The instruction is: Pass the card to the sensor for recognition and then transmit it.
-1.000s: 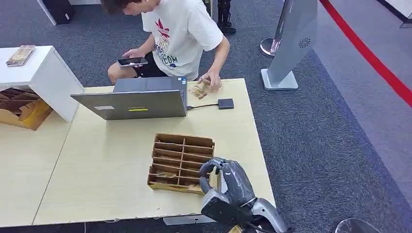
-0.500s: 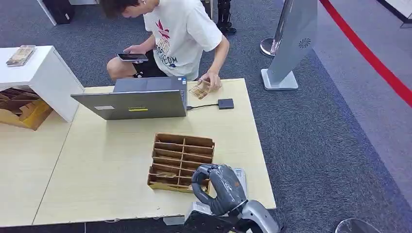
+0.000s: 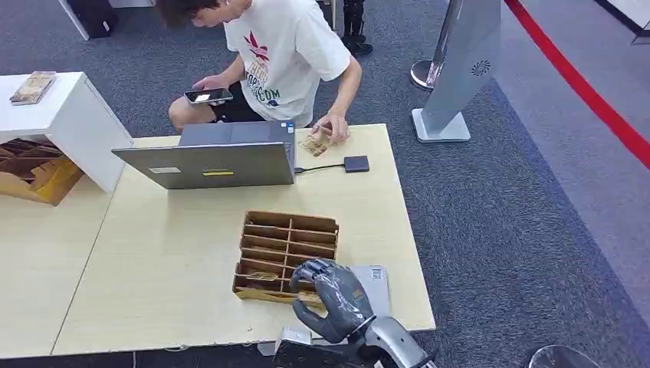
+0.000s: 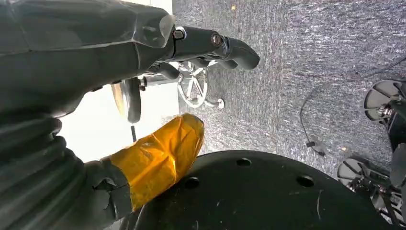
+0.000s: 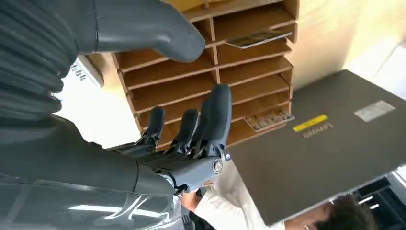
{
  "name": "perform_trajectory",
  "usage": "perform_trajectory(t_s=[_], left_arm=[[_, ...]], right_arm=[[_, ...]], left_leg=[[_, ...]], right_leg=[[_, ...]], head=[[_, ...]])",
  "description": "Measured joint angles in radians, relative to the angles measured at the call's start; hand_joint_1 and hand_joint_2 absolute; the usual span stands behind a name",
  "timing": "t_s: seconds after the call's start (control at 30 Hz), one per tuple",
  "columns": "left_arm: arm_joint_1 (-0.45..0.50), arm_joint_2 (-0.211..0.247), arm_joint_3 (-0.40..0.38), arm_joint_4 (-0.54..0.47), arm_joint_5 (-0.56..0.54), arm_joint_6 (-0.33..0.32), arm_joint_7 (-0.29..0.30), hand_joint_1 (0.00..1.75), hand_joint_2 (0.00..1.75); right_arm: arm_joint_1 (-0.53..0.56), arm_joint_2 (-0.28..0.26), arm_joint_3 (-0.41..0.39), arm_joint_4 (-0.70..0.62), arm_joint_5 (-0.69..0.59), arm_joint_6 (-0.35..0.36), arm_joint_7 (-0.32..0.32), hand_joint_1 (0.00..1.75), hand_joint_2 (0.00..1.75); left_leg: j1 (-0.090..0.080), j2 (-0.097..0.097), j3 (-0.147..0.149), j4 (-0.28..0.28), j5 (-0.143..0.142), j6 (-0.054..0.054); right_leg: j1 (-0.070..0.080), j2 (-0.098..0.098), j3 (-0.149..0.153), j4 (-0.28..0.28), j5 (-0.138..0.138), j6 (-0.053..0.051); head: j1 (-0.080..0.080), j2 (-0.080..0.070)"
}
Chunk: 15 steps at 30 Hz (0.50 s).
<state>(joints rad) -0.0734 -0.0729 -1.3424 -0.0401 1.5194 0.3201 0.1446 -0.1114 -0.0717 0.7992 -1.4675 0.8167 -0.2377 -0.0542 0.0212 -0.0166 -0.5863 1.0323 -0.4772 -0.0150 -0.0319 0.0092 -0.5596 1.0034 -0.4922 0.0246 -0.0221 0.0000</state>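
A brown cardboard organizer with rows of slots stands at the table's near middle. One card lies in a near-left slot, another card in the nearest right slot; the right wrist view shows the first card and another in the far-left slot. My right hand hovers over the organizer's near right corner, fingers stretched toward the slots, thumb apart, holding nothing. The small black sensor sits at the far right, cabled to the laptop. My left hand hangs over the floor, empty.
An open grey laptop stands behind the organizer. A person crouches at the far edge, one hand on a stack of cards, the other holding a phone. A flat white-grey device lies beside my right hand. A white side table stands left.
My right hand has swung left and back toward the table's near edge, turning so its fingers now point over the organizer's near right corner. The person shifted the phone slightly.
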Motion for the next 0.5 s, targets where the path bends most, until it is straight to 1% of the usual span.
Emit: perform_trajectory(t_s=[0.13,0.17,0.2,0.23,0.4,0.47,0.5], left_arm=[[0.000,0.000,-0.001,0.000,0.001,0.000,0.002,0.00,1.75],[0.000,0.000,-0.002,0.000,0.002,0.000,0.002,0.00,1.75],[0.000,0.000,-0.003,0.000,0.002,0.000,0.003,0.00,1.75],[0.000,0.000,-0.003,0.000,0.003,0.000,0.004,0.00,1.75],[0.000,0.000,-0.008,0.000,0.003,0.000,0.007,0.00,1.75],[0.000,0.000,-0.009,0.000,0.003,0.000,0.007,0.00,1.75],[0.000,0.000,-0.009,0.000,0.004,0.000,0.007,0.00,1.75]], right_arm=[[-0.010,0.000,0.009,0.029,0.011,-0.007,0.010,0.99,1.75],[-0.012,0.001,0.010,0.036,0.015,-0.010,0.012,1.03,1.75],[-0.013,0.001,0.011,0.042,0.020,-0.014,0.016,1.15,1.75],[-0.014,0.001,0.011,0.048,0.024,-0.019,0.021,1.17,1.75],[-0.014,0.001,0.011,0.069,0.042,-0.027,0.035,1.17,1.75],[-0.014,0.001,0.011,0.077,0.045,-0.033,0.042,1.10,1.75],[-0.014,0.001,0.010,0.080,0.050,-0.035,0.043,1.12,1.75]], left_leg=[[0.000,0.000,0.000,0.000,0.000,0.000],[0.000,0.000,0.000,0.000,0.000,0.000],[0.000,0.000,0.000,0.000,0.000,0.000],[0.000,0.000,0.000,0.000,0.000,0.000],[0.000,0.000,0.000,0.000,0.000,0.000],[0.000,0.000,0.000,0.000,0.000,0.000],[0.000,0.000,0.000,0.000,0.000,0.000]], right_leg=[[0.000,0.000,0.000,0.000,0.000,0.000],[0.000,0.000,0.000,0.000,0.000,0.000],[0.000,0.000,0.000,0.000,0.000,0.000],[0.000,0.000,0.000,0.000,0.000,0.000],[0.000,0.000,0.000,0.000,0.000,0.000],[0.000,0.000,0.000,0.000,0.000,0.000],[0.000,0.000,0.000,0.000,0.000,0.000]], head=[[0.000,0.000],[0.000,0.000],[0.000,0.000],[0.000,0.000],[0.000,0.000],[0.000,0.000],[0.000,0.000]])
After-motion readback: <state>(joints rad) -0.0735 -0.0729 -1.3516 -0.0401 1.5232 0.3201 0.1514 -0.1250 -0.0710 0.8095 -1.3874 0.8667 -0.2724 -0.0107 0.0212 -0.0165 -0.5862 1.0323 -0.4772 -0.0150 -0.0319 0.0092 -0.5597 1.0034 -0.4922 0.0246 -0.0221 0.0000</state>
